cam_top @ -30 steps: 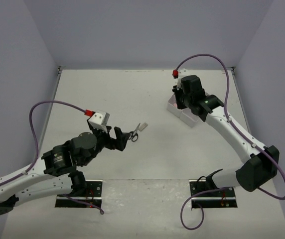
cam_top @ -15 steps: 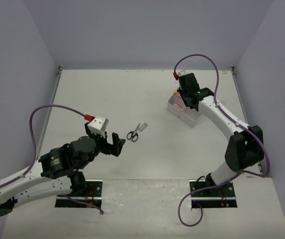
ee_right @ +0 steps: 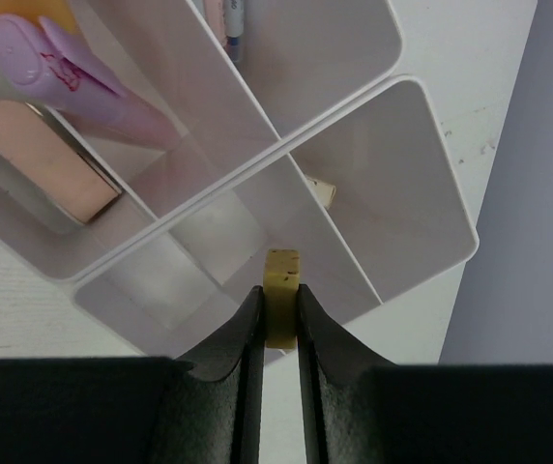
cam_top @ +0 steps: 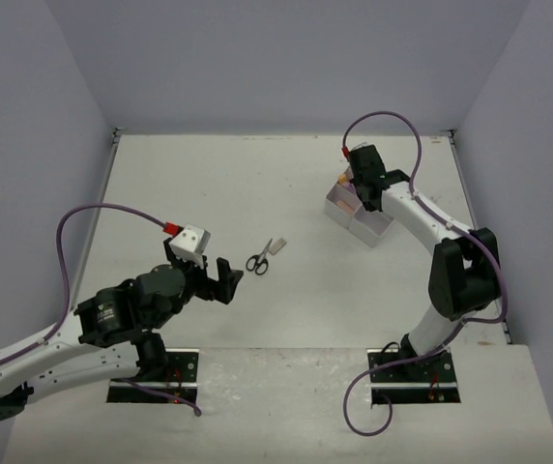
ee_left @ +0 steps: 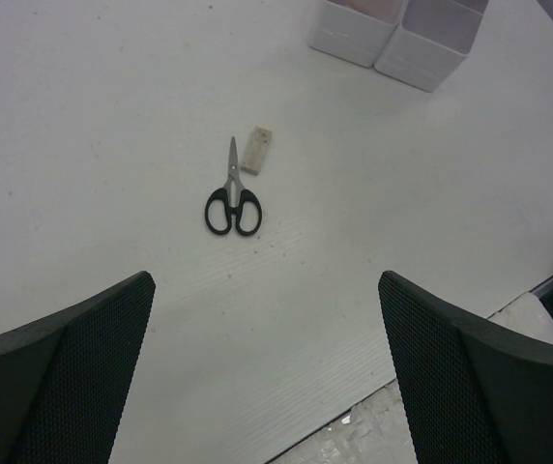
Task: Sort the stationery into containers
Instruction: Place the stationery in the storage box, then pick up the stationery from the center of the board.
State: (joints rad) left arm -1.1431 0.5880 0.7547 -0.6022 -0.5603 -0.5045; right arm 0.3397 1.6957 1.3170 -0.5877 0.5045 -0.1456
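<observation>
Eraser [ee_right: 281, 280] pinched between right fingers [ee_right: 246, 338] at lower centre, above the divided box [ee_right: 397, 174]; left fingers [ee_left: 73, 377] wide, scissors [ee_left: 232, 201] beyond them mid-frame.

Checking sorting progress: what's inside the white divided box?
Purple marker and pink item in separate compartments, a pen in another, a small eraser in a fourth. Right gripper partly covers a fifth.

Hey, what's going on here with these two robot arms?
The right gripper is shut on a small yellowish eraser, holding it over the white divided box, which already holds markers. The left gripper hangs open above the table, where black-handled scissors and a second eraser lie unsorted.
</observation>
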